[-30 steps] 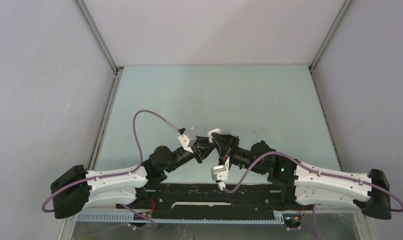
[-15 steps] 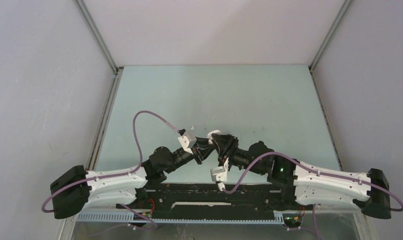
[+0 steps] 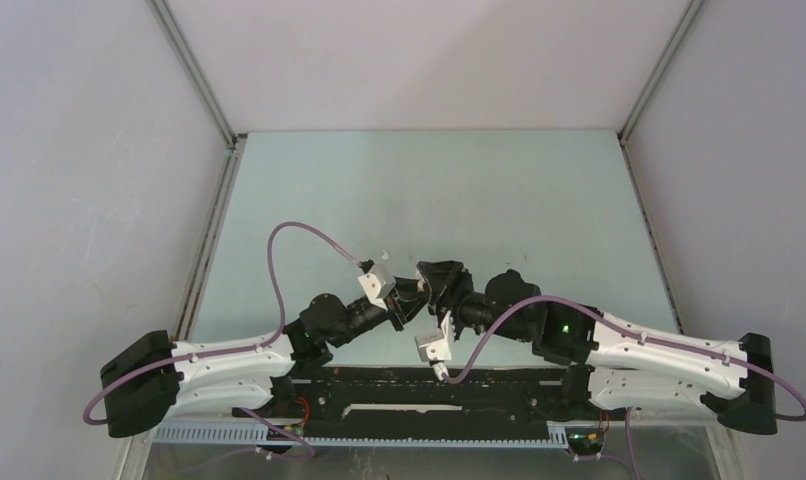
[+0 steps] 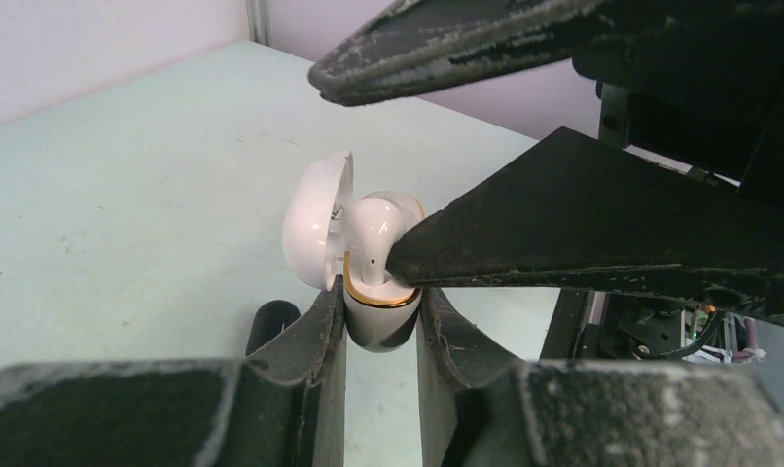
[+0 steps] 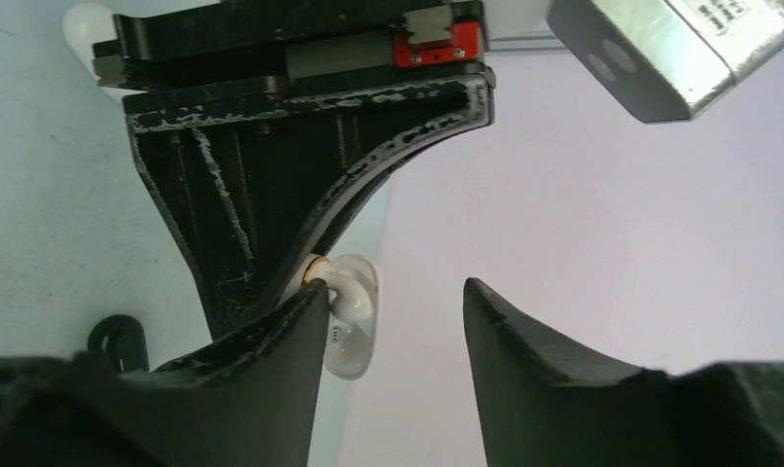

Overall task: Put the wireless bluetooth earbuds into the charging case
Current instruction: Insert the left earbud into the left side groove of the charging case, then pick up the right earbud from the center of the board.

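Left claw (image 4: 380,300) pinching white case (image 4: 376,329) above table (image 4: 125,195). Lid (image 4: 315,224) open, at 9 o'clock of bud (image 4: 374,229). White bud sits in case, sticking up. Right claw (image 5: 396,292) spread, holding nothing; one finger (image 4: 563,229) touches bud from 3 o'clock.

I hold the charging case (image 4: 376,329), a small white pebble with a gold rim, upright between the fingers of my left gripper (image 4: 380,304), over the near middle of the table. Its lid (image 4: 313,229) stands swung open to the left. One white earbud (image 4: 372,236) sits in the case, its rounded head above the rim, with a fingertip (image 4: 408,259) of my right gripper (image 5: 393,290) touching it.
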### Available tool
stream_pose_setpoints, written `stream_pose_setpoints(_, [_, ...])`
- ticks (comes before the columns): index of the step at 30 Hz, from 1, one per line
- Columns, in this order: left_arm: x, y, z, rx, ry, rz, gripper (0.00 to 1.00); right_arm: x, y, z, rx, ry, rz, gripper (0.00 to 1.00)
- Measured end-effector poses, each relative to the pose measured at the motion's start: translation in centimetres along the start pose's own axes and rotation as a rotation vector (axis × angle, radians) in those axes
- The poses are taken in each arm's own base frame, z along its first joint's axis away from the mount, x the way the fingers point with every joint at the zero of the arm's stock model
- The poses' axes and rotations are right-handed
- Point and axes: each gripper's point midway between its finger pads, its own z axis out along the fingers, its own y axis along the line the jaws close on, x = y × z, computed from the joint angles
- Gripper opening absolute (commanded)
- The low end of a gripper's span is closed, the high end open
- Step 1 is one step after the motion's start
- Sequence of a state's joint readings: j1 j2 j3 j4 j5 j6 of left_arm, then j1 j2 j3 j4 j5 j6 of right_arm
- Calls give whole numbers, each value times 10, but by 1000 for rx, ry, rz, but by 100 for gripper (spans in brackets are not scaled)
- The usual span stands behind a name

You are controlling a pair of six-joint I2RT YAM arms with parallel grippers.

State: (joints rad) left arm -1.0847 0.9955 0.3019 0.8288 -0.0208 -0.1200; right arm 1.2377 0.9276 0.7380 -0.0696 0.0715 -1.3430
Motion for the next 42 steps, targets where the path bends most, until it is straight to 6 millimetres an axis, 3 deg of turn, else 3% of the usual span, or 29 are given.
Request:
stream_pose_setpoints(11, [-2, 1, -1, -3, -18, 8, 0, -2, 1, -10, -198, 9, 116, 71])
stream_pose_setpoints(17, [-7, 1, 0, -2, -39, 8, 0, -7, 4, -24, -301, 6, 204, 62])
stream_pose_setpoints(20, [-8, 1, 0, -1, -40, 7, 0, -3, -6, -28, -336, 21, 306, 60])
stream_pose_setpoints(24, [-8, 2, 0, -10, -42, 6, 0, 21, -35, -32, -304, 63, 521, 57])
stream_pose_setpoints(26, [-5, 5, -3, -26, -41, 5, 0, 42, -52, -35, -258, 95, 638, 56])
stream_pose_setpoints(29, [1, 12, -7, -64, -23, 5, 0, 75, -61, -39, -210, 149, 794, 53])
stream_pose_setpoints(33, [7, 27, -11, -149, 2, -1, 0, 111, -47, -41, -206, 221, 1012, 48])
stream_pose_setpoints(38, [3, 60, -27, -300, 4, -44, 0, 153, -18, -31, -233, 344, 1264, 47])
stream_pose_setpoints(42, [-3, 87, -48, -432, -26, -93, 0, 169, 8, -17, -277, 415, 1404, 44])
